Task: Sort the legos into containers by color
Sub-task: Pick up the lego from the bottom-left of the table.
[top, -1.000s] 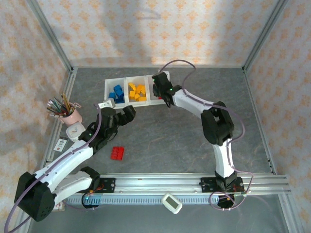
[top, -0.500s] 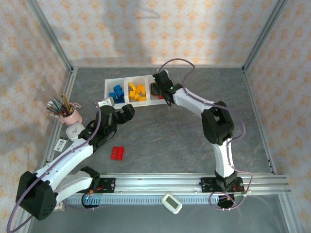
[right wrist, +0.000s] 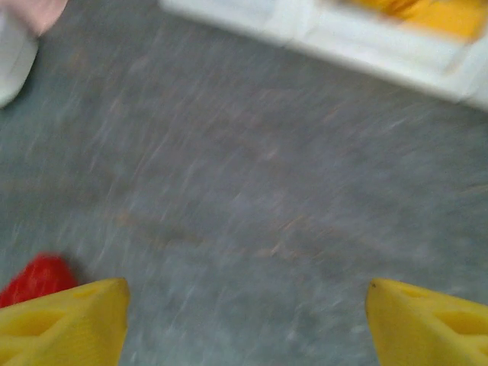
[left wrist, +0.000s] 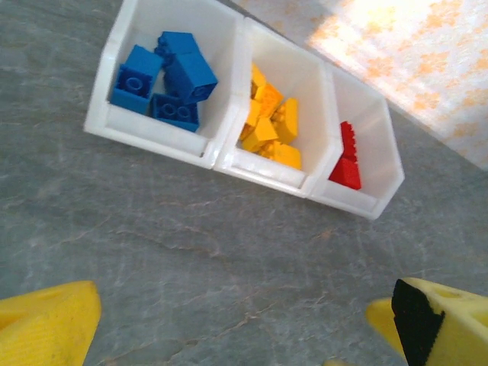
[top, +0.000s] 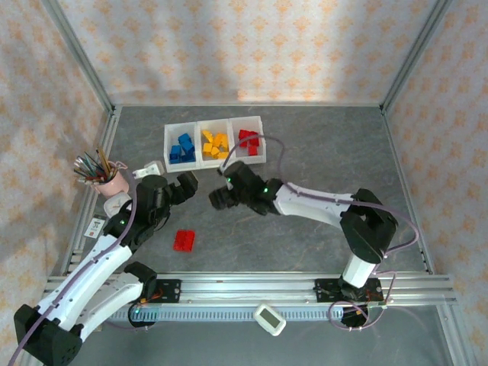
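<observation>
Pickup of the one loose red lego (top: 184, 240) on the table.
We judge sorting nearly done: the containers (left wrist: 145, 137) hold blue, yellow and red. The right gripper (top: 220, 197) hovers near the lego, fingers wide, empty; the left gripper (top: 185, 185) is even wider. Next we centre, descend, close.

Overhead rear view, wrists low, sharing containers (left wrist: 263, 174)

No text can be read. The small white tag (top: 94, 226) at 9 o'clock bears dark marks, too tiny to make out.

Right wrist view blurred; red lego (right wrist: 34, 278) half-hidden.
</observation>
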You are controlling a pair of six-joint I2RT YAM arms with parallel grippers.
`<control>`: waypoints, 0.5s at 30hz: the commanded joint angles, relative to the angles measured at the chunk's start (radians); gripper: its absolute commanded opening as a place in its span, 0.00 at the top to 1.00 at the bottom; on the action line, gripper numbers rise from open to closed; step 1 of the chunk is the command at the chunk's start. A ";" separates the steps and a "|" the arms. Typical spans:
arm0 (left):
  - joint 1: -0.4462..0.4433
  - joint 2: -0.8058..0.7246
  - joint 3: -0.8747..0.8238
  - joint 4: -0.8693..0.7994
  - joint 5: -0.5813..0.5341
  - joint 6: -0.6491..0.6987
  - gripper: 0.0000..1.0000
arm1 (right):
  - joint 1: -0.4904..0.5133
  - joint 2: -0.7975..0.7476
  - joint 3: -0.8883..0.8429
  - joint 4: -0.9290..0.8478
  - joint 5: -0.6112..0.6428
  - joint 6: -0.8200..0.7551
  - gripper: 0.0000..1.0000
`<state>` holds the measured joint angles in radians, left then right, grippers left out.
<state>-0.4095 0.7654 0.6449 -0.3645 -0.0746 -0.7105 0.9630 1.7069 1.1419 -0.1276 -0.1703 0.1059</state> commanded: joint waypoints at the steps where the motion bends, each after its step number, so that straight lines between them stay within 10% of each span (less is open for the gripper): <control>1: 0.011 -0.034 0.039 -0.127 -0.059 -0.026 0.01 | 0.046 -0.044 -0.100 0.147 -0.099 -0.098 0.17; 15: 0.012 -0.146 -0.008 -0.240 -0.034 -0.125 0.01 | 0.207 0.120 -0.199 0.536 -0.199 -0.327 0.00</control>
<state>-0.4095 0.6495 0.6514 -0.5659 -0.1131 -0.7933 1.1542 1.7893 0.9459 0.3035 -0.3531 -0.1574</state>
